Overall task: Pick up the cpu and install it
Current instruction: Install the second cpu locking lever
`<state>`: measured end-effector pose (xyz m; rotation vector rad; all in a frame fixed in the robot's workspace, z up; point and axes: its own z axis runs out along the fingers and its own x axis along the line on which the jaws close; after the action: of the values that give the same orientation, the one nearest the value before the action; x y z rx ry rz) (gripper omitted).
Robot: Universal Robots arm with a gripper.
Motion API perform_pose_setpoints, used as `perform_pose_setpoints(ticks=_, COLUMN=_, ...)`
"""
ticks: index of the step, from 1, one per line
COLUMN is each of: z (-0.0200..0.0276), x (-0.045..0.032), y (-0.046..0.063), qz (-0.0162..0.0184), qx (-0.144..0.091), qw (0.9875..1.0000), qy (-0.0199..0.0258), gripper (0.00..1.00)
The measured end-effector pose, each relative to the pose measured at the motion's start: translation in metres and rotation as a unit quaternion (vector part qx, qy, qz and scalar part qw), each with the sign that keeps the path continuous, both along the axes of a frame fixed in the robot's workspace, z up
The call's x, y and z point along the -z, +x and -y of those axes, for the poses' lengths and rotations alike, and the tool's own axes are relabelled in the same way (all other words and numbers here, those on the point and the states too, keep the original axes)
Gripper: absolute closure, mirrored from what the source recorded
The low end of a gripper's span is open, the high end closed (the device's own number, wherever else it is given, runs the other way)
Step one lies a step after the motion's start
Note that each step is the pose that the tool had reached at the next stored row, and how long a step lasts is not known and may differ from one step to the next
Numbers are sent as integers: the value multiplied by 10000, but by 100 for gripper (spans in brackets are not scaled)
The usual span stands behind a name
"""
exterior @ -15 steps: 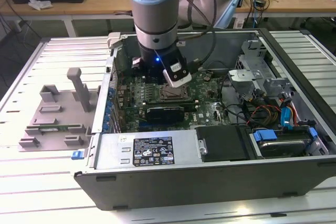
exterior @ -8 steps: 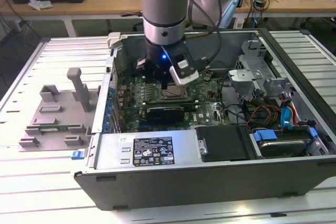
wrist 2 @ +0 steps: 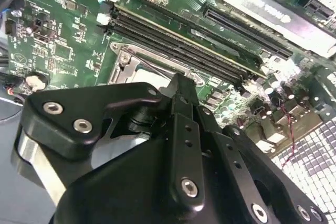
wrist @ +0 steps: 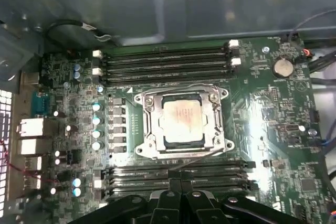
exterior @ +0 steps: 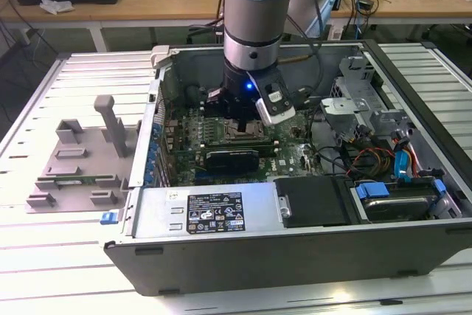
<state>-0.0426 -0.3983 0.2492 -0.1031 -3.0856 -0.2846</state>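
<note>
**CPU looks seated, arm above the socket**

Your black gripper [wrist: 181, 203] hangs inside the open grey computer case [exterior: 295, 248]; fingers [wrist 2: 181, 103] pressed together, nothing between them. Directly below, the small pale silver-grey square cpu [wrist: 181, 119] lies flat inside the dark metal-framed socket [wrist: 218, 124] on the green motherboard [wrist: 273, 124]. Judging by that, placement is done. Whether the socket frame is latched, you can't tell.

A: Arm pose?
B: Arm [exterior: 254, 12] hangs straight down, wrist vertical, blue light lit on the wrist. Gripper [wrist 2: 181, 90] points downward.
A: Fingers?
B: In the second wrist view the black fingers [wrist 2: 184, 129] sit pressed together, no gap, nothing between them
</note>
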Motion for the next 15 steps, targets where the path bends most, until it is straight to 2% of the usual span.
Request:
perform_pose_setpoints(ticks=1, z=-29, x=37, y=-8, qz=-4, qx=0, qw=10000, qy=1, gripper=89)
perform_pose_setpoints(ticks=3, z=-79, x=142, y=-111, qz=-8, qx=0, qw=10000, qy=0, gripper=89)
perform_pose_setpoints(ticks=6, z=-80, x=347, y=-243, qz=-9, qx=0, qw=10000, qy=0, gripper=89)
perform_pose_setpoints(ticks=7, z=-80, x=379, y=-269, qz=-9, qx=0, qw=10000, qy=21, gripper=89)
perform_pose_setpoints(ticks=8, z=-80, x=393, y=-279, qz=-9, qx=-1, qw=10000, qy=64, gripper=89)
perform_pose_setpoints(ticks=10, z=-80, x=418, y=-293, qz=-7, qx=0, qw=9998, qy=183, gripper=89)
perform_pose_setpoints(ticks=15, z=-38, x=426, y=-294, qz=-7, qx=0, qw=9998, qy=193, gripper=89)
